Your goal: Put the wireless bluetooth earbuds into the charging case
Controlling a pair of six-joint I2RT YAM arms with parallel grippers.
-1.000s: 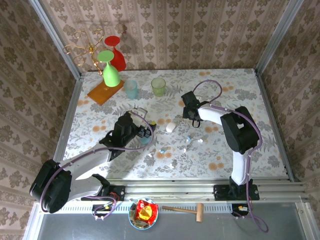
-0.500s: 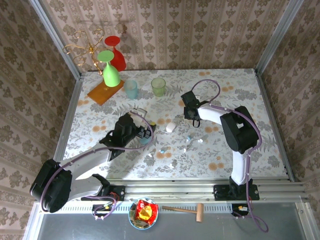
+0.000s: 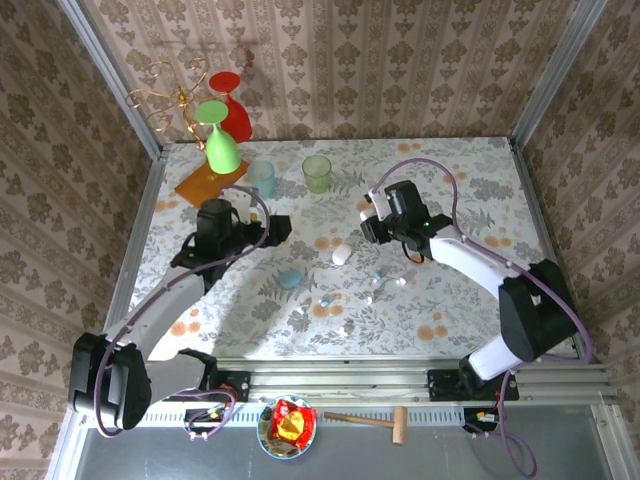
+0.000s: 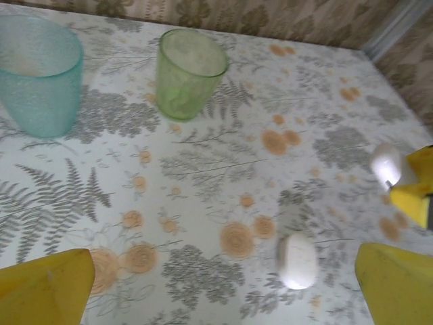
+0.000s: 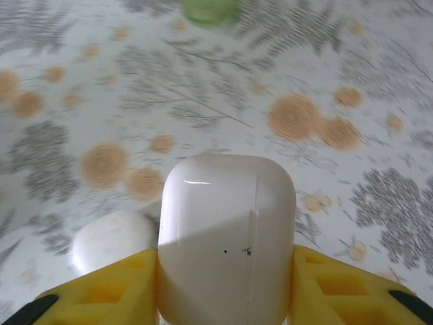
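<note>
Between the fingers of the right gripper point(image 5: 226, 288) sits a white charging case point(image 5: 226, 223), squeezed tight. Tiny earbuds point(image 3: 380, 276) lie on the table point(image 3: 470, 180) at its 6 o'clock — the left gripper point(image 4: 223, 291) is wide open, holding nothing.

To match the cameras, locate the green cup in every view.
Top external: green cup far centre, right of teal cup.
Left wrist: green cup upper centre-left.
Right wrist: green cup blurred at top edge.
Shared landmark: white oval case.
</note>
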